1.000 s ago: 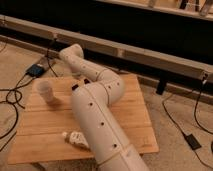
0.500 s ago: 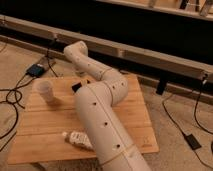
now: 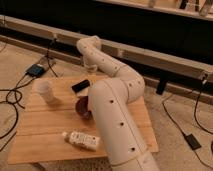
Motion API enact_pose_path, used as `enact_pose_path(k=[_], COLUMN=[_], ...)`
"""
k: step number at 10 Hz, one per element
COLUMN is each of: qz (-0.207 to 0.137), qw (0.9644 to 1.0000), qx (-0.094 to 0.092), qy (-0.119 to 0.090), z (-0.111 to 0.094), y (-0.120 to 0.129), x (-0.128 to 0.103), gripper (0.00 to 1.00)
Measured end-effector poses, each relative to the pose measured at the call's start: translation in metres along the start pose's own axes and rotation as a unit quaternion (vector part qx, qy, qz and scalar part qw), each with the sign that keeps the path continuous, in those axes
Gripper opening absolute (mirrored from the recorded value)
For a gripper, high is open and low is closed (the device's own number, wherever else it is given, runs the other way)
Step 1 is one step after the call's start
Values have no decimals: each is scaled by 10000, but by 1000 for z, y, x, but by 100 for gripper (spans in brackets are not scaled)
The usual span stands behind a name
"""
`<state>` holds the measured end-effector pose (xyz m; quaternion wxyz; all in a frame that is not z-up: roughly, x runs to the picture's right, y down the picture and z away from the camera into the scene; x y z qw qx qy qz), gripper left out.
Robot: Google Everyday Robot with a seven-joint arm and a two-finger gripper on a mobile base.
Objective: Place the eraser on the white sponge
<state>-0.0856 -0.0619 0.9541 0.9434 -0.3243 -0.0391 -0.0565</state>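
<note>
The eraser (image 3: 81, 86) is a flat black block lying on the wooden table (image 3: 45, 125), just behind the dark round bowl (image 3: 83, 108). My gripper (image 3: 90, 68) hangs down from the bent white arm (image 3: 117, 105) over the table's far edge, a little above and behind the eraser and not touching it. The white sponge is not in sight; the arm may hide it.
A white cup (image 3: 44, 91) stands at the table's left. A long white bottle (image 3: 81, 140) lies near the front edge. Cables and a small box (image 3: 36, 70) lie on the floor at left. A dark low wall runs behind the table.
The wrist and gripper have moved to the right and slightly up, away from the cup side. The eraser, bowl, cup and bottle have stayed in place.
</note>
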Motion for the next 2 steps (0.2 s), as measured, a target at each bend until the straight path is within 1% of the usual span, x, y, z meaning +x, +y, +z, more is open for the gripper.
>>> enact_pose_path(k=[2], qz=[6], qw=[10000], qx=[-2], qy=[1], z=[0], y=[0], x=[1], gripper=[80])
